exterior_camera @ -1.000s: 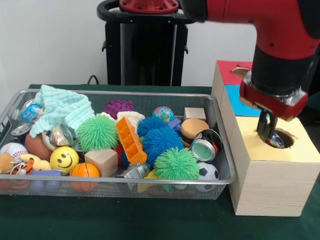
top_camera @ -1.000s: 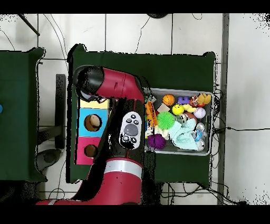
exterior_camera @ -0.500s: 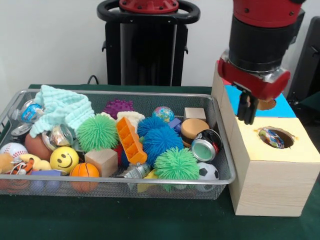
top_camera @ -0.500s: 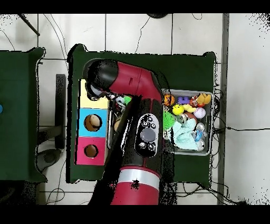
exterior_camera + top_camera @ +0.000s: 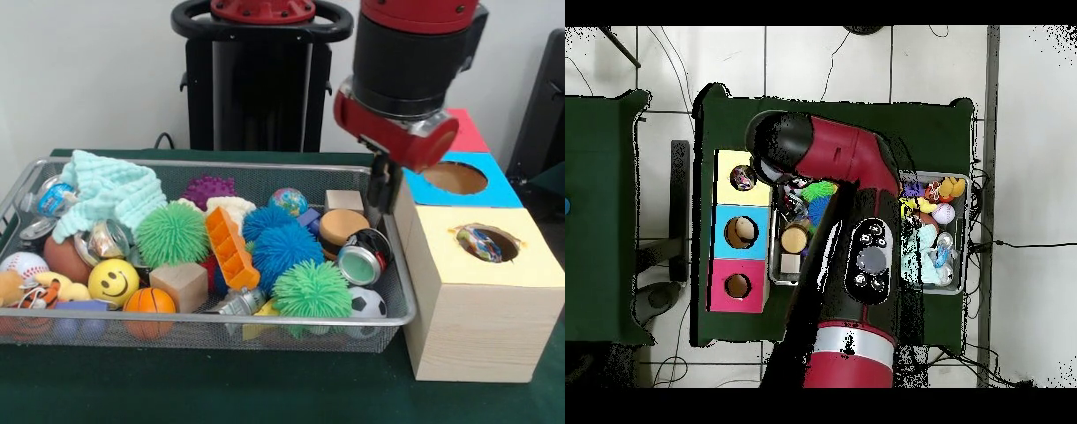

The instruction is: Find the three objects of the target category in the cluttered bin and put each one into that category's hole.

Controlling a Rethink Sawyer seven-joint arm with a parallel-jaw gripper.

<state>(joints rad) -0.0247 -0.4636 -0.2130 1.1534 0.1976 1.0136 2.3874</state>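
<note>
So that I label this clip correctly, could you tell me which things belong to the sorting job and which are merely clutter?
Job: tool, wire bin, wooden box, shiny item in its yellow hole, a similar shiny piece in the bin (probably).
Clutter, probably: green spiky ball, smiley ball, wooden block, mint cloth.
</note>
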